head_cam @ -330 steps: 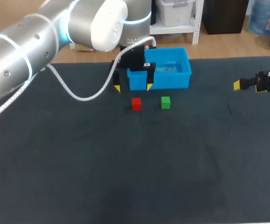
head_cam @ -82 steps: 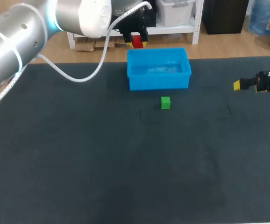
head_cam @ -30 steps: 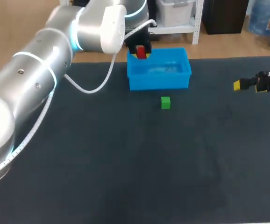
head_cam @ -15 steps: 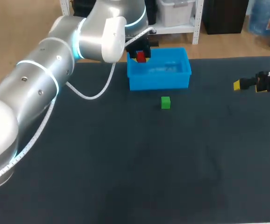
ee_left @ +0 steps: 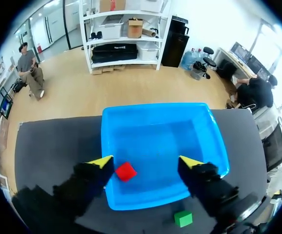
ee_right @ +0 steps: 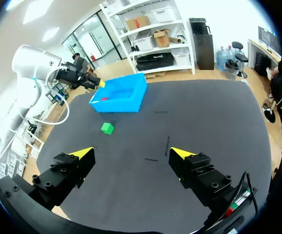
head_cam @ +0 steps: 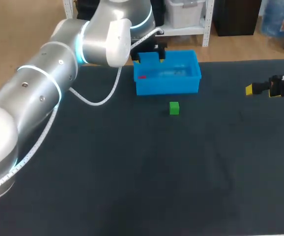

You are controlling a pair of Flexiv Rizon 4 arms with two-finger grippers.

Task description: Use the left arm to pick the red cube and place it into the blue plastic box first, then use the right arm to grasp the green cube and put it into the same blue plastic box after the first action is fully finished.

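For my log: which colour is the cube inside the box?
The cube is red; clearest in left wrist view.

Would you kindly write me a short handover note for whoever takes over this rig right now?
Left gripper: open, above the blue box.
Right gripper: open, at the table's right side, holding nothing.
Red cube: inside the box.
Green cube: on the table, apart from the box.
Done: red cube placed.
To do: right arm picks the green cube and puts it in the box.

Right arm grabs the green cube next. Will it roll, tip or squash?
The green cube sits flat on the table, so it probably won't roll. Its square, even faces suggest stiffness and suit a two-sided pinch. Being small, it is likely light and may slide if nudged.
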